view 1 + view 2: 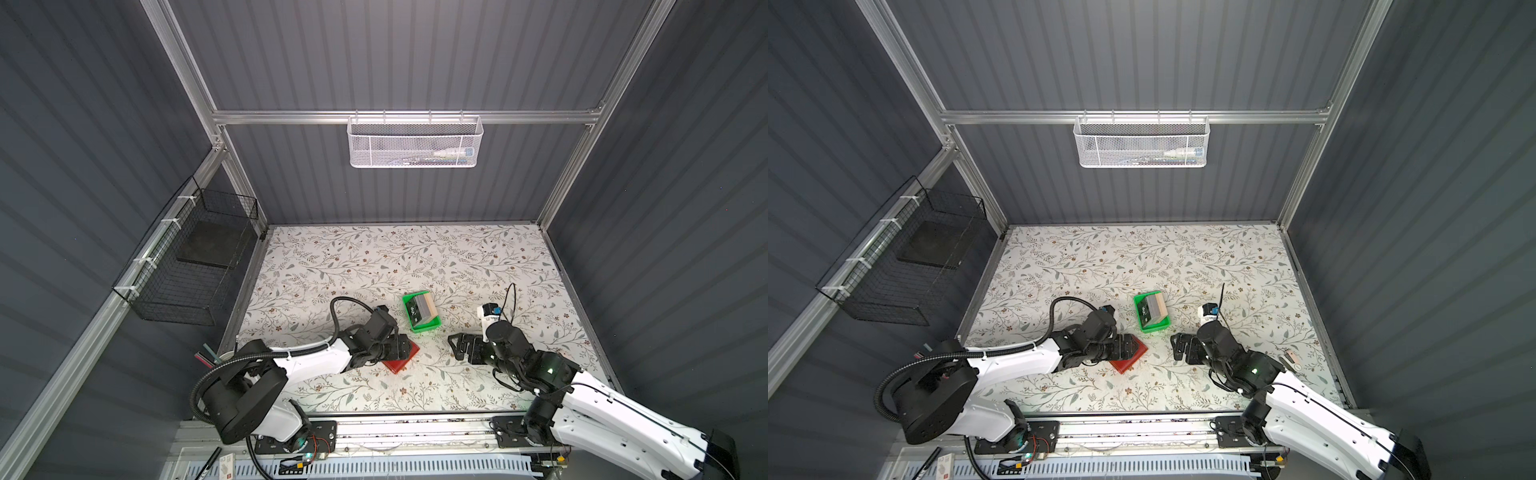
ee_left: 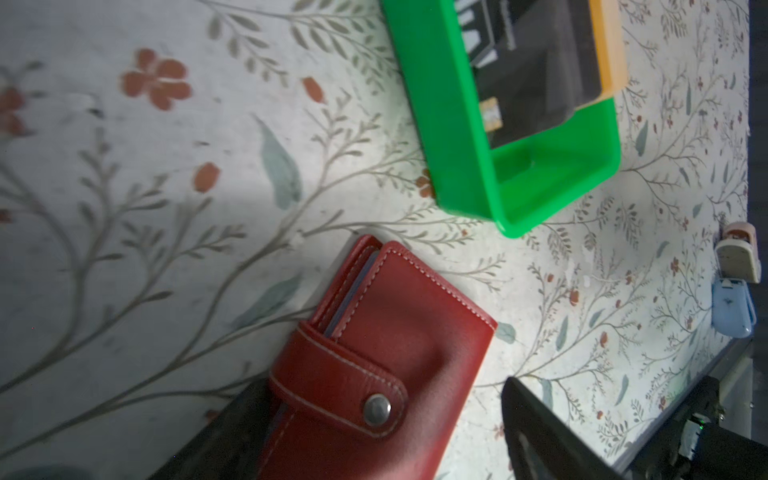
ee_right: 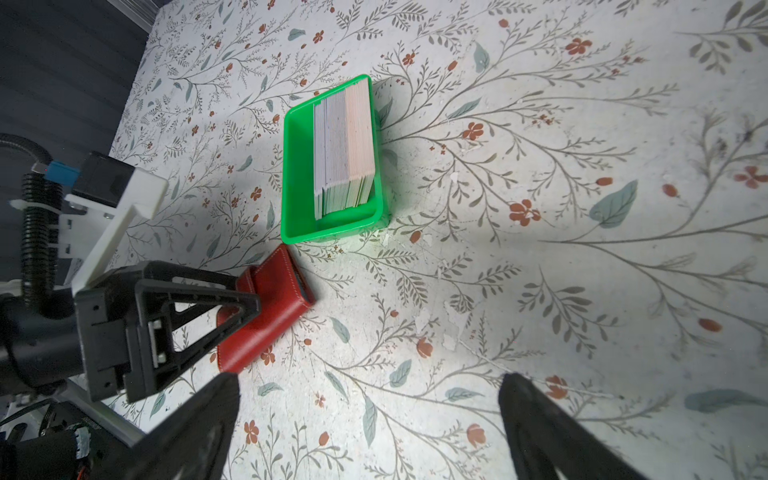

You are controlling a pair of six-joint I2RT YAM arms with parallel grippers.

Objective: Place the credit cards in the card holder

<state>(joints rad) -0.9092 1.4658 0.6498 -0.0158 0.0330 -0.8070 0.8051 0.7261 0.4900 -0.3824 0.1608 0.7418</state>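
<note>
- Zero cards (image 1: 423, 308) look loaded: the whole stack stands on edge in the green tray (image 1: 432, 327), black one at the 9 o'clock end, grey and tan toward 3.
- Holder (image 1: 402, 362) lies flat on the table (image 1: 374, 257), closed, tab snapped over the front in the left wrist view; it sits at 7 o'clock of the tray, corner just beside the tray's corner, not touching.
- Left gripper (image 2: 374, 451) is spread, jaws straddling the holder; one jaw is at its edge, the other clear of it, so no pinch.
- Right gripper (image 3: 365, 419) is spread wide, empty, over bare table at 3 o'clock of the holder.
- Judged stage: very start. Left to do: unsnap, fold open, pull cards from the tray, slide them into the sleeves.
- Room: the far half of the table toward 12 o'clock is bare, plenty of space to open the holder.
- Tight spots: the holder is close to the tray; both grippers are near each other around 6 o'clock of the tray; the near table edge is not far behind the holder.
- Stack hugs one long tray wall, leaving an empty strip along the other for a jaw.
- Two small items (image 1: 1291, 357) lie near the 3 o'clock edge, well apart from the work.
</note>
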